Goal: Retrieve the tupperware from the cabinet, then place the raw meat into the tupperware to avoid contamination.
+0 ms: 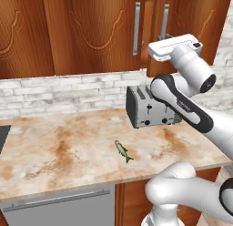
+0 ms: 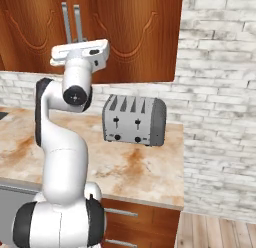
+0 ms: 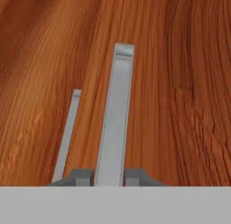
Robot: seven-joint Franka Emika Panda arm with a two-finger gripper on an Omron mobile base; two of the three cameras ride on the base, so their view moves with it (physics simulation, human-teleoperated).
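Observation:
The cabinet [image 1: 91, 29] is reddish-brown wood with two arched doors and stands above the counter with its right door slightly open. My gripper [image 3: 109, 177] is shut on the right door's vertical silver handle [image 3: 116, 114], with a dark fingertip on each side of the bar. From the base, the white hand [image 1: 175, 46] presses against that handle [image 1: 164, 20] at its lower end. The left door's handle [image 1: 136, 29] hangs free beside it. The raw meat [image 1: 123, 151], a tiny grey-green fish, lies on the counter near the front edge. The tupperware is hidden.
A grey toaster [image 1: 148, 106] stands at the back of the marble counter [image 1: 59, 147], under the hand. A grey appliance front [image 1: 59, 207] with a horizontal handle sits below the counter. A white brick wall [image 2: 220, 107] closes the right side.

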